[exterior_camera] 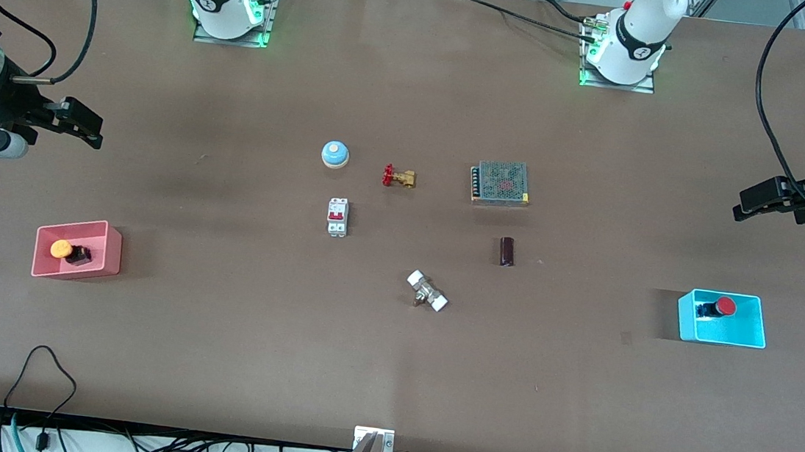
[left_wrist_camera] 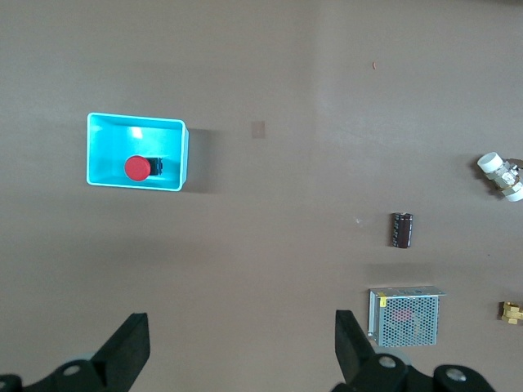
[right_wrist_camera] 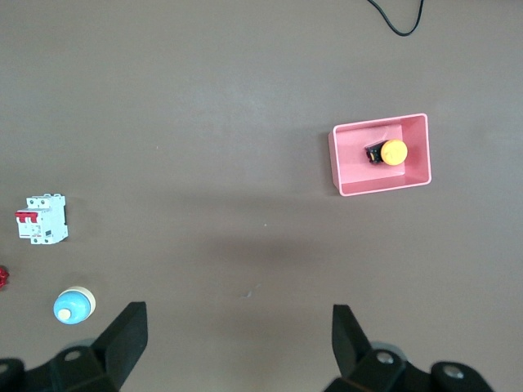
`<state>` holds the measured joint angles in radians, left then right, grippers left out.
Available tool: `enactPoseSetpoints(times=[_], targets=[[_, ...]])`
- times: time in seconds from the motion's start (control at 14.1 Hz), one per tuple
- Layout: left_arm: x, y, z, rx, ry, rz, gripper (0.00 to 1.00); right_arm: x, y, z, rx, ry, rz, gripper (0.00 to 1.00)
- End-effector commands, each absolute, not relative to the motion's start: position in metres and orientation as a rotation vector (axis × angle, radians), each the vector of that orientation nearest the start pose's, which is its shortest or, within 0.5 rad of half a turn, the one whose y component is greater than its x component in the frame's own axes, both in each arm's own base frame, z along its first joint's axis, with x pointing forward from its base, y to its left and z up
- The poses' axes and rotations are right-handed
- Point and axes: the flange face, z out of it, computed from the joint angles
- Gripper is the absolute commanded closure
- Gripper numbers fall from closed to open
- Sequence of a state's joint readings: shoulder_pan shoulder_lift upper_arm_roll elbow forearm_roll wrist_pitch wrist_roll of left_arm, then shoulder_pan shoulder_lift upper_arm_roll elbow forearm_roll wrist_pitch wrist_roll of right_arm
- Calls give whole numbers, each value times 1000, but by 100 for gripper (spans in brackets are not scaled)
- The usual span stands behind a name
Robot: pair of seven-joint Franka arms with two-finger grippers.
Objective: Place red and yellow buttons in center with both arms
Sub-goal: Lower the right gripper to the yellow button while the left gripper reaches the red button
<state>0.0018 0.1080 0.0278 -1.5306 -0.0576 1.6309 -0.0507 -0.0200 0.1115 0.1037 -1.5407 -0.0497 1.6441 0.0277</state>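
The yellow button [exterior_camera: 63, 249] lies in a pink bin [exterior_camera: 112, 251] toward the right arm's end of the table. The red button [exterior_camera: 725, 306] lies in a cyan bin [exterior_camera: 741, 332] toward the left arm's end. My right gripper [exterior_camera: 83, 125] is open and empty in the air, over bare table beside the pink bin. My left gripper [exterior_camera: 759, 200] is open and empty in the air, over bare table beside the cyan bin. The left wrist view shows the red button [left_wrist_camera: 137, 168] in its bin [left_wrist_camera: 136, 121], apart from the gripper [left_wrist_camera: 243, 343]. The right wrist view shows the yellow button [right_wrist_camera: 395, 152] in its bin [right_wrist_camera: 343, 167], apart from the gripper [right_wrist_camera: 237, 339].
Around the brown tabletop's center [exterior_camera: 400, 248] lie a blue dome bell [exterior_camera: 335, 154], a brass valve with red handle [exterior_camera: 399, 177], a mesh power supply [exterior_camera: 500, 183], a white circuit breaker [exterior_camera: 337, 217], a dark cylinder [exterior_camera: 507, 251] and a white-capped fitting [exterior_camera: 427, 291].
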Motion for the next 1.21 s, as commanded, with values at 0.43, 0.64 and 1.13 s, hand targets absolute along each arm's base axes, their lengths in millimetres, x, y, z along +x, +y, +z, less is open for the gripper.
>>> enactPoseSetpoints(times=[0.43, 0.64, 1.13], targets=[[596, 12, 566, -3175, -125, 59, 0, 604, 37, 546, -3190, -95, 112, 0], [616, 25, 519, -3170, -164, 162, 0, 616, 11, 498, -3190, -38, 204, 0], [679, 69, 417, -3101, -225, 168, 0, 670, -98, 392, -3229, -408, -11, 0]])
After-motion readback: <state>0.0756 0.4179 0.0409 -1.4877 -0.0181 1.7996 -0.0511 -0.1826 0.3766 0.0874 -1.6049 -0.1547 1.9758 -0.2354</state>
